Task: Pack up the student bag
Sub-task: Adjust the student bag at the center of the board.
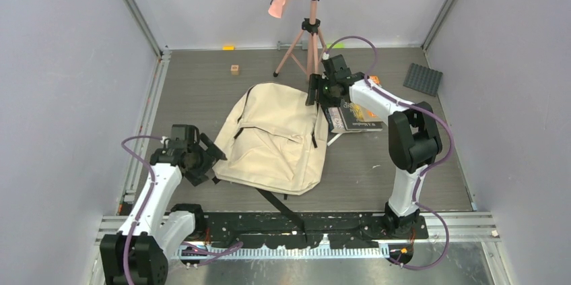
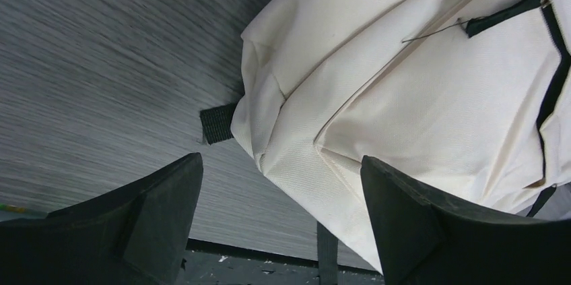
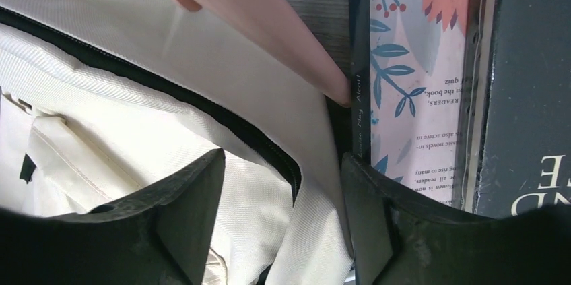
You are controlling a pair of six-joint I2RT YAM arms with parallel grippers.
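Observation:
The student bag [image 1: 279, 137], a cream canvas backpack with black straps, lies flat in the middle of the table. My left gripper [image 1: 214, 152] hovers at its near-left corner. In the left wrist view that gripper [image 2: 281, 162] is open, with the bag's corner [image 2: 404, 96] partly between the fingers and nothing gripped. My right gripper [image 1: 315, 93] is at the bag's far-right edge. In the right wrist view it [image 3: 281, 158] stands open astride a fold of the bag's cream fabric [image 3: 316, 231] beside the black zip [image 3: 269, 147]. The bag's inside is hidden.
A stack of books [image 1: 353, 118] lies right of the bag; a floral book [image 3: 411, 62] and a dark book [image 3: 532, 96] sit beside my right finger. A pink tripod [image 1: 310, 29] stands behind the bag, with a leg [image 3: 256, 15] over it. Further back lie a wooden cube [image 1: 235, 69] and a dark studded plate [image 1: 423, 79].

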